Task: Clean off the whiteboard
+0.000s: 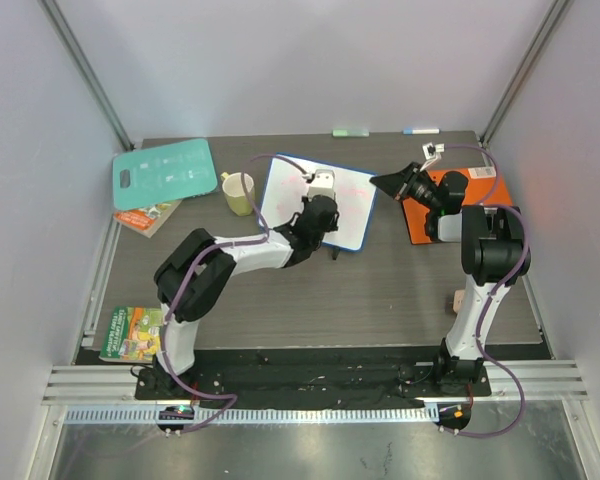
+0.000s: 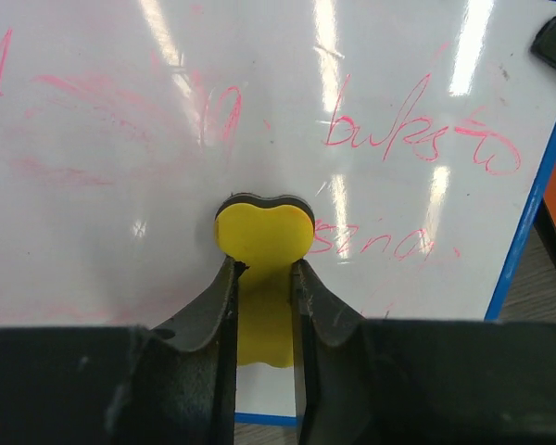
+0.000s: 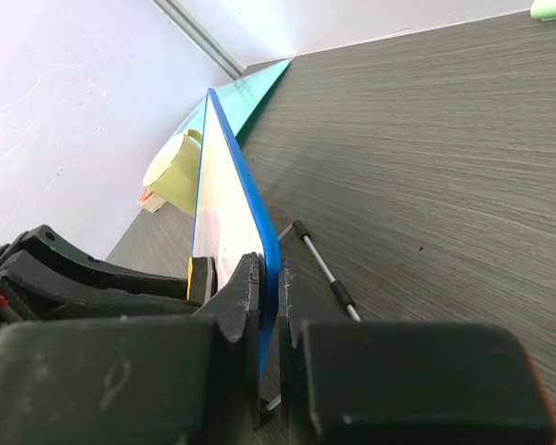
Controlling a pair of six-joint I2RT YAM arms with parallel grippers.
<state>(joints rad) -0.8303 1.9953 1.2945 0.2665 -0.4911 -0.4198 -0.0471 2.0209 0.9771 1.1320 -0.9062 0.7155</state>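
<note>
**A:** Where does the whiteboard [image 1: 352,212] stand?

**B:** On the dark table [image 1: 380,290], propped at a tilt. A thin black-and-metal leg [image 3: 321,266] shows at its back. It has a blue frame, and its white face is turned toward the arms.

**A:** What lies around it?

**B:** A pale yellow mug [image 1: 238,193] sits just off the whiteboard's left edge, with a teal cutting board [image 1: 165,172] farther left of that. An orange folder [image 1: 480,188] lies just right of the whiteboard.

**A:** The left gripper [image 2: 264,283]?

**B:** It is over the whiteboard's face, not far from its near edge. Its fingers are closed tight on a yellow eraser [image 2: 264,232], whose dark felt edge looks to be against the white surface.

**A:** And the right gripper [image 3: 271,297]?

**B:** It is at the whiteboard's right edge, pinching the blue frame, one finger on the face side and one on the back.

**A:** Any writing?

**B:** Red marker words run across the whiteboard right of the eraser, one line higher and one lower. Left of the eraser there are only pink smears and faint strokes. I cannot read the words with certainty.
</note>
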